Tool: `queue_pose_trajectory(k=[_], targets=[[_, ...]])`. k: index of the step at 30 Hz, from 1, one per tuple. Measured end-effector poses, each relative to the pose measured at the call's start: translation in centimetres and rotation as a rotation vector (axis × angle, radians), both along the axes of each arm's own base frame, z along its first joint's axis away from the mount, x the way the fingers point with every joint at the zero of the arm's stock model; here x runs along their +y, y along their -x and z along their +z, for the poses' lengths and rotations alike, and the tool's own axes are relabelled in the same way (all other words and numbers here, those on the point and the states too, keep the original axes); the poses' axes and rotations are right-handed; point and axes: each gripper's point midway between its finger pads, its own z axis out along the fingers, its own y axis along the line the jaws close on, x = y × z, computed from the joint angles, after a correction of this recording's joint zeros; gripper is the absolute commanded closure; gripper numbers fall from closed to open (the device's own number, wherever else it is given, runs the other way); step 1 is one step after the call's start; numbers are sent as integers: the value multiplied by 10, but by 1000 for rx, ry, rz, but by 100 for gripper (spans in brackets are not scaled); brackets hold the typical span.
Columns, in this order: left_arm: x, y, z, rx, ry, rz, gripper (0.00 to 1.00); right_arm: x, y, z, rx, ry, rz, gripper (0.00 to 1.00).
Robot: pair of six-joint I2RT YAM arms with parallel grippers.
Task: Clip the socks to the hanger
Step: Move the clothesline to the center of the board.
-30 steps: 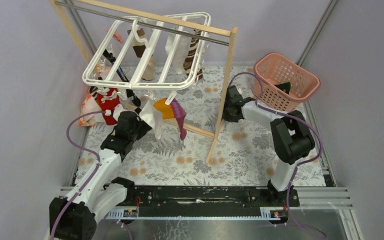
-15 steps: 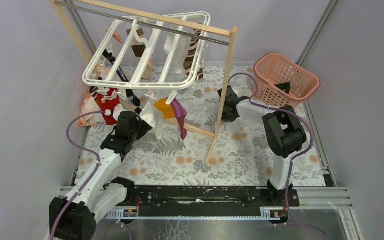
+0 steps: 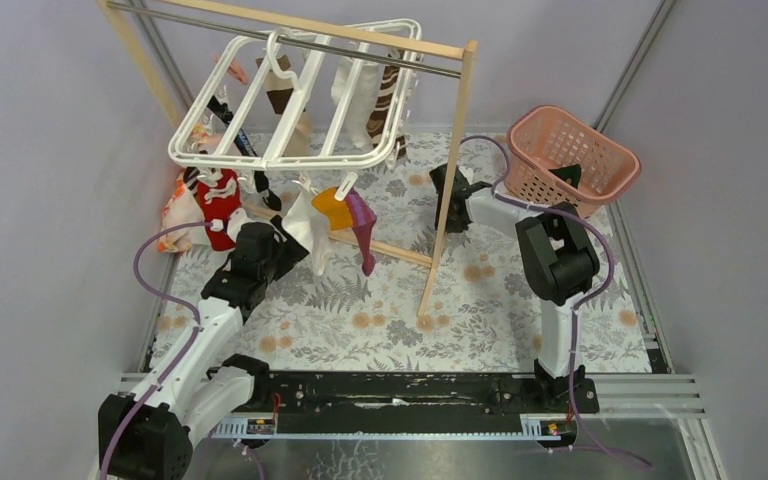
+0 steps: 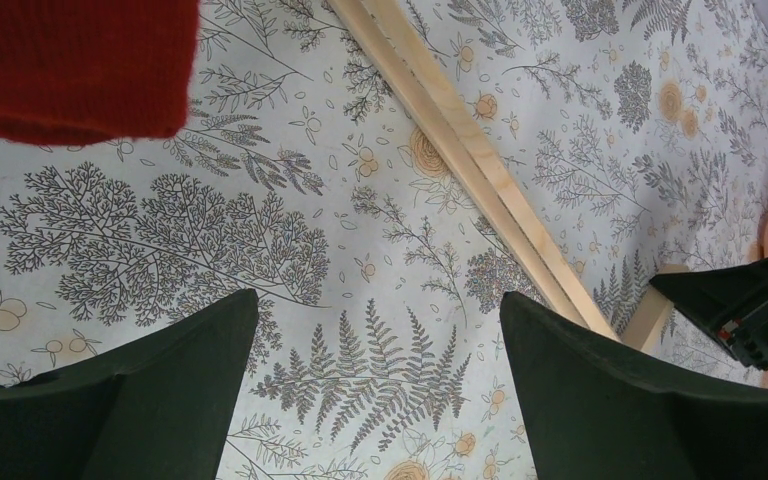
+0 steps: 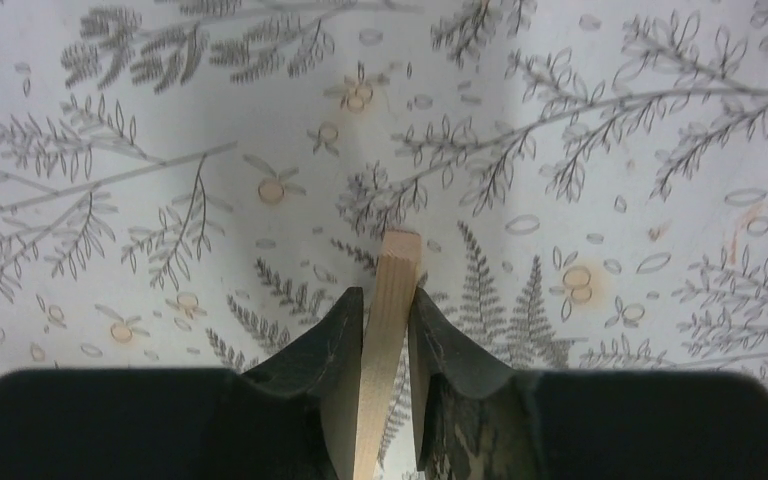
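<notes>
no text, label or number can be read anywhere.

A wooden rack (image 3: 400,256) stands on the floral table (image 3: 360,320), and a white hanger (image 3: 290,100) hangs by its hook from the rack's rod. Along the hanger's near edge hang a red sock (image 3: 218,210), a white sock (image 3: 303,225) and an orange-and-purple sock (image 3: 363,235). More socks hang at its far side, one of them a brown-striped sock (image 3: 392,95). The left gripper (image 3: 278,248) sits below the near-edge socks, between the red and white ones. The right gripper (image 3: 443,195) meets the rack's right post (image 3: 458,110). A pink basket (image 3: 540,190) in the far right corner holds a dark item (image 3: 565,175). A patterned cloth (image 3: 175,215) lies at the left edge.
</notes>
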Motion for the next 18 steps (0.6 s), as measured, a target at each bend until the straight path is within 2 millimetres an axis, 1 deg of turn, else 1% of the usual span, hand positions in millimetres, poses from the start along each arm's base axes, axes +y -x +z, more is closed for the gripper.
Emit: queue_pose_trajectory(k=[4, 9, 13, 14, 15, 16, 17, 18], targets=[[0, 0, 0, 0, 0, 0, 1, -5, -18, 0, -10, -4, -20, 82], [-1, 0, 0, 1, 3, -6, 1, -13, -40, 0, -27, -34, -45, 83], [-2, 1, 0, 3, 5, -10, 1, -20, -56, 1, -41, -41, -54, 78], [-2, 1, 0, 3, 5, -10, 1, -20, -58, 1, -41, -43, -53, 74], [-2, 1, 0, 3, 4, -10, 1, -21, -60, 2, -44, -43, -52, 67], [-2, 1, -1, 4, 4, -11, 1, -21, -62, 1, -44, -44, -51, 57], [-2, 1, -1, 4, 4, -11, 1, -22, -63, 2, -46, -42, -49, 49], [-2, 1, -1, 4, 4, -12, 1, -23, -64, 2, -53, -39, -50, 44]])
